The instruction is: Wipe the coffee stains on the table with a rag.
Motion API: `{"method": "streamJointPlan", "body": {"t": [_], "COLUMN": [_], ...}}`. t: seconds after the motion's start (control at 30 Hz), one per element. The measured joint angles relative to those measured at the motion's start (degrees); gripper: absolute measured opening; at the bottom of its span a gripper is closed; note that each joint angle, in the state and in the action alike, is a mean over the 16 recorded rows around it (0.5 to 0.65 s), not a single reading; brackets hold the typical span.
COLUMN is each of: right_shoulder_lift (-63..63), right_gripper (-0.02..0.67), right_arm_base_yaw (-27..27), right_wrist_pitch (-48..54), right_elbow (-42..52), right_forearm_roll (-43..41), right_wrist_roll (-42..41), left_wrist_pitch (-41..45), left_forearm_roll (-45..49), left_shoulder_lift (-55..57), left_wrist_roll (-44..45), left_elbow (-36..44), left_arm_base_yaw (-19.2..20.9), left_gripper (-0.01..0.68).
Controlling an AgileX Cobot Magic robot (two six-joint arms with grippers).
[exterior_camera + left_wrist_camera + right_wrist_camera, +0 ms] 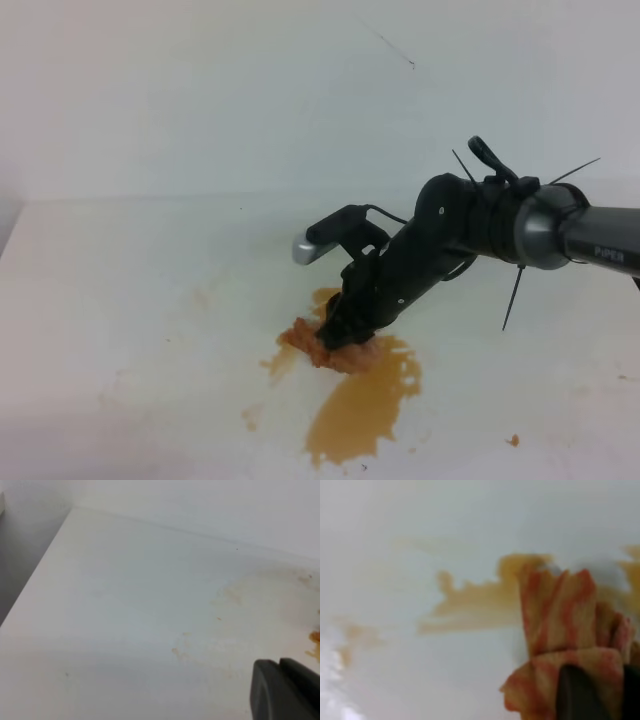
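A tan-brown coffee stain (362, 398) with ragged edges spreads over the white table (150, 290) at front centre, with paler smears (275, 365) to its left. My right gripper (335, 335) is shut on the pinkish-orange rag (312, 345) and presses it onto the stain's upper edge. In the right wrist view the wrinkled rag (560, 625) lies over the stain (475, 602), one dark fingertip (580, 695) on it. In the left wrist view only a dark finger (280, 690) of my left gripper shows, above faint brownish smears (235, 597); the left arm is out of the high view.
A tiny orange crumb (513, 439) lies on the table at the front right. A pale wall (250, 90) rises behind the table's back edge. The table's left edge (35, 580) drops to a darker floor.
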Motion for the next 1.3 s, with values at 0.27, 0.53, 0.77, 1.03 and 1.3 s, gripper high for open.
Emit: {"method": "streamJointPlan", "body": {"t": [0.27,0.53,0.77,1.03,1.3], "right_shoulder_lift": [-0.2,2.3,5.1,6.4,6.3], "right_gripper": [0.171,0.171,0.171,0.171,0.171], "right_arm_base_yaw": [3.3,6.0,5.2,0.0,-6.2], "right_wrist_pitch": [3.1,1.9,-1.1,-3.0,-3.0], "right_elbow": [-3.3,-4.6,-4.7,-4.7,-4.7], "right_forearm_roll": [7.7,10.6,8.6,7.0,6.9], "right_wrist_roll": [-5.2,-8.0,-6.2,-2.5,-1.1], "left_wrist_pitch": [0.0,0.0,0.1,0.2,0.1], "left_forearm_roll": [0.0,0.0,0.0,0.0,0.0], "left_shoulder_lift": [0.0,0.0,0.1,0.1,0.0], "left_wrist_roll": [0.0,0.0,0.0,0.0,0.0], "left_elbow": [0.0,0.0,-0.1,-0.1,0.0], "left_arm_base_yaw": [0.0,0.0,0.0,0.0,0.0], "left_gripper": [0.001,0.001,0.000,0.000,0.001]}}
